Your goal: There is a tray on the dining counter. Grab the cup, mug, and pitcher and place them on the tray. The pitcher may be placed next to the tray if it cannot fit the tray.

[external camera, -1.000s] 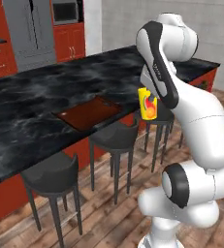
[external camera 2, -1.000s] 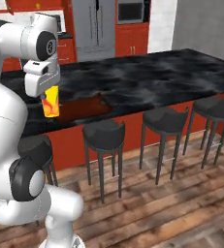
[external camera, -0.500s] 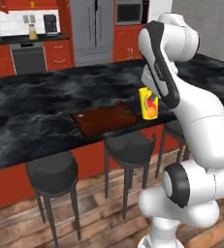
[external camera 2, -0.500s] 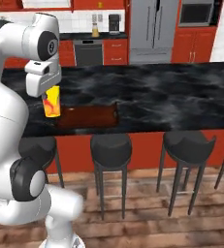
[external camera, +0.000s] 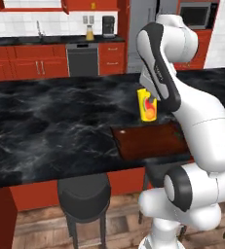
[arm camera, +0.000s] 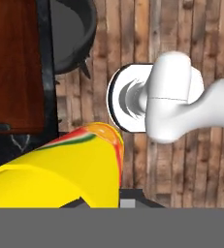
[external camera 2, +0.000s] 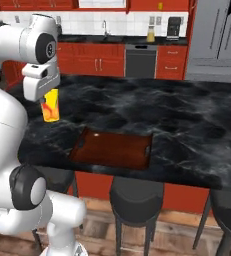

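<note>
The whole view has swung round within 1 second: the base has driven along the dining counter (external camera 2: 197, 125), so its near edge now faces the robot squarely and the tray (external camera 2: 112, 148) lies close below. The gripper (external camera 2: 43, 95) is clamped on the cup (external camera 2: 50, 109), a smooth yellow tumbler, held over the floor, just short of the counter's near edge. The tray is flat, reddish-brown wood with a low rim; the counter is glossy veined black.

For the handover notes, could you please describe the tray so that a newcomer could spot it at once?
Look at the wide black dining counter. At its near edge, above the stools, lies the tray: flat, reddish-brown wood, handle cut-outs at both short ends, the only brown thing on that top.
</note>
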